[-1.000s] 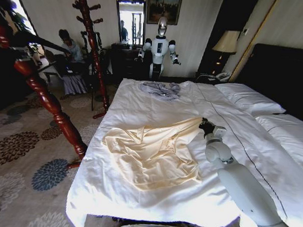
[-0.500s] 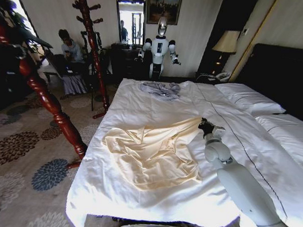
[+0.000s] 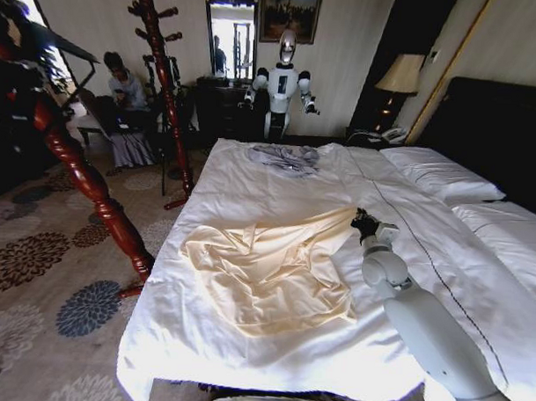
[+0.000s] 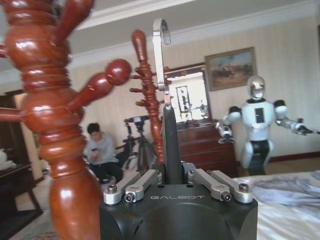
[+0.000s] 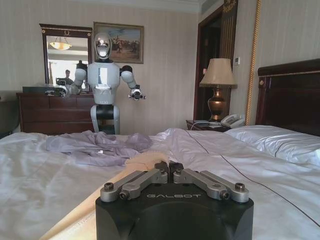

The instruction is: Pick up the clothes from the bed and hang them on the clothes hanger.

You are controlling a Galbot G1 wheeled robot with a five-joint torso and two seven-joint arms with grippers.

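The clothes (image 3: pixel 270 271) lie spread on the bed (image 3: pixel 242 186), a pale cream garment with one corner drawn toward my right gripper (image 3: pixel 364 223). That gripper rests low on the duvet, its fingers (image 5: pixel 161 168) closed together at the cream fabric's (image 5: pixel 142 161) edge. My left gripper (image 4: pixel 172 175) is raised beside a red wooden coat stand (image 4: pixel 55 130) and is shut on the clothes hanger (image 4: pixel 169 140), whose silver hook (image 4: pixel 160 55) points upward. In the head view the dark hanger (image 3: pixel 66 48) shows at the upper left, well away from the bed.
A smaller grey-blue garment (image 3: pixel 285 157) lies at the bed's far end. A second coat stand (image 3: pixel 162 82) rises left of the bed on patterned carpet. Another robot (image 3: pixel 284 82) stands by a dresser. Pillows (image 3: pixel 441 176) and a dark headboard (image 3: pixel 499 129) are at right.
The hanger at the upper left of the head view has risen and shifted left with my left arm. The right gripper and the cream garment stay where they were.
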